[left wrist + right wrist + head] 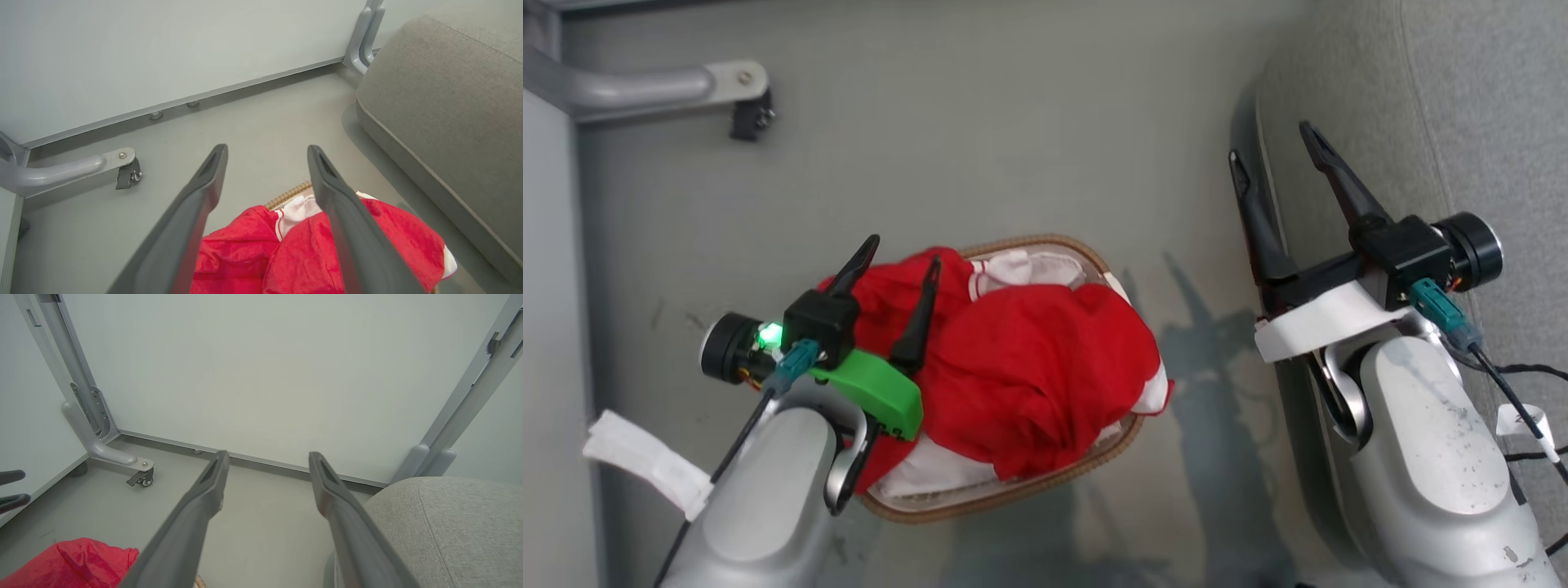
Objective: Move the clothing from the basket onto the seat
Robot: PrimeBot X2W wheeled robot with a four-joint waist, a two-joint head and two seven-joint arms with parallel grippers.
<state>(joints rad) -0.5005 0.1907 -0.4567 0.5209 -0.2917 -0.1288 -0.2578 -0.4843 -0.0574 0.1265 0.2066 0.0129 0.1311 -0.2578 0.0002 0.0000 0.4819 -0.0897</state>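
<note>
The fingers point(196, 212) of the left gripper point(904, 250) are standing wide apart with nothing between them. I am hovering them over the left part of the heap, tips pointing out past the far rim. Whether they are touching fabric I cannot tell. The right gripper point(1272, 140) is likewise standing wide and empty, one finger over the seat point(1462, 98) and the other over the floor point(1013, 122) at its edge, well apart from the load. The clothing point(1029, 367) is lying heaped in the basket point(1029, 239), which is sitting on the floor near the seat. Red folds are mounding above the woven rim and spilling over it on the seat side. The step in hand, as I am judging it, is a first pick with the left arm. I am planning to tilt the wrist down so the tips are pointing into the mound rather than over it. I am then planning to sink one finger on each side of a raised fold near the middle, closing only once fabric is sitting deep between the pads. I am aiming away from the rim, because a finger catching the weave would likely drag the light basket along. I am intending a slow, straight lift, since the garments may be tangled and a second piece may be trailing.
</note>
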